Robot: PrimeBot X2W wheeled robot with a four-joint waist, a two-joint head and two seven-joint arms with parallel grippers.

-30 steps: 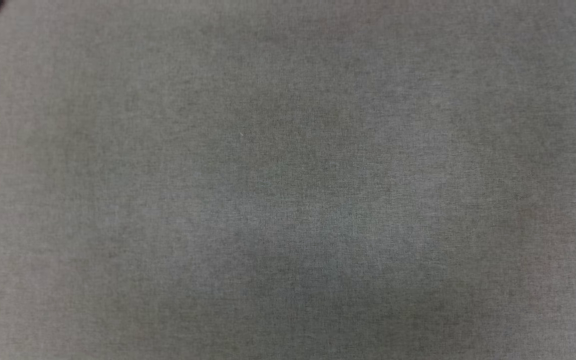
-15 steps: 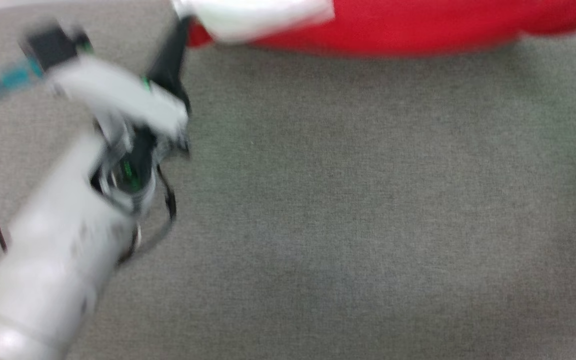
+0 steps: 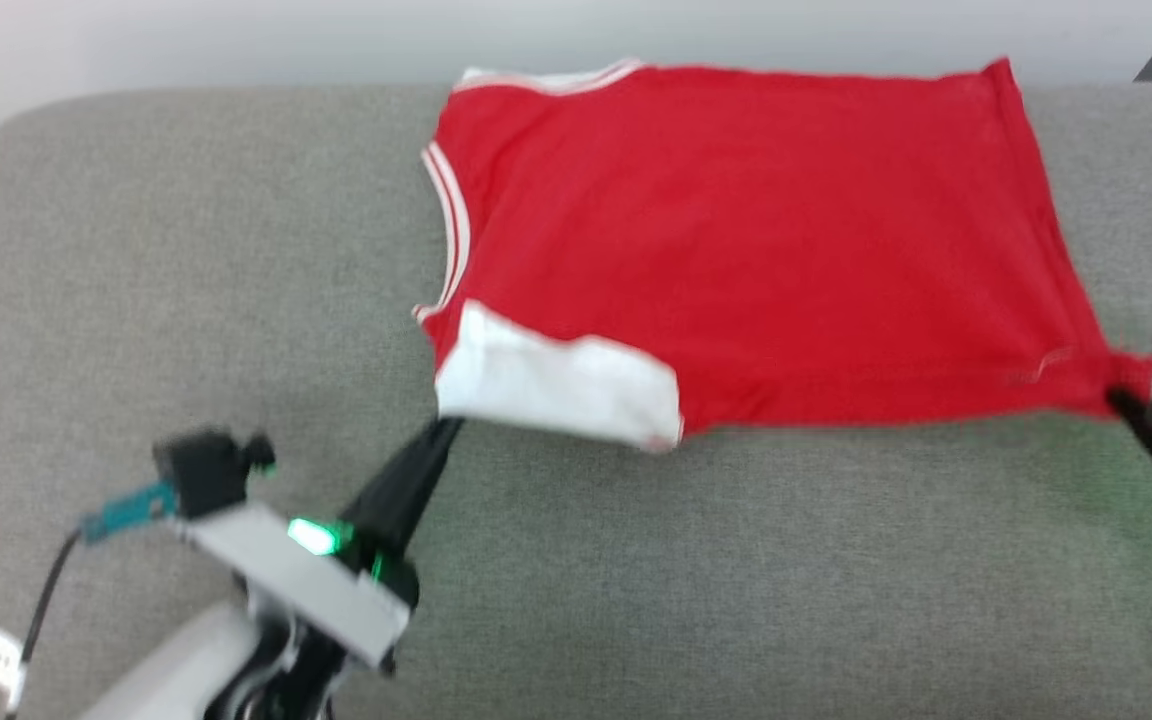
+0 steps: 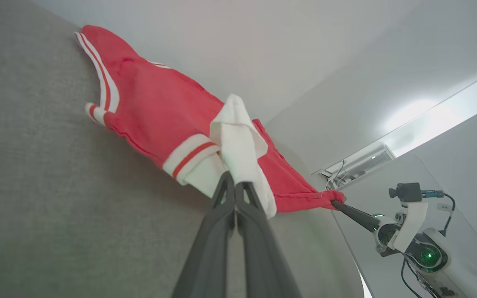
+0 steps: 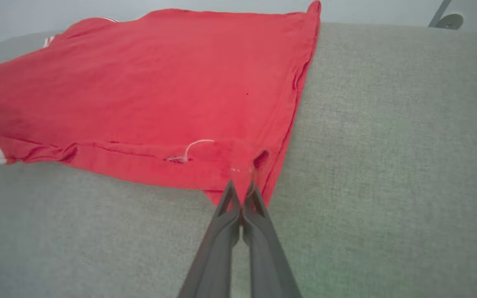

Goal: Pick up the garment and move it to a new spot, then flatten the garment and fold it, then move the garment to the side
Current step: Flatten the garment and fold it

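Flattening appears in hand: we note the left gripper point(image 3: 448, 425) and right gripper point(image 3: 1119, 400) both clamped on near corners of the garment point(image 3: 756, 240), spread over the far half of the grey cushion point(image 3: 186, 250); folding next, we judge, needs matched lifts.

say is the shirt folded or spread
Spread: the shirt is open, its near side held up off the grey cushion; left gripper jaws pinch its sleeve, right gripper its hem corner.

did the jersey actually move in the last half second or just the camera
Yes. The head camera shifted too, but measured from the grey cushion's far edge, the red jersey's near edge lies farther toward the robot.
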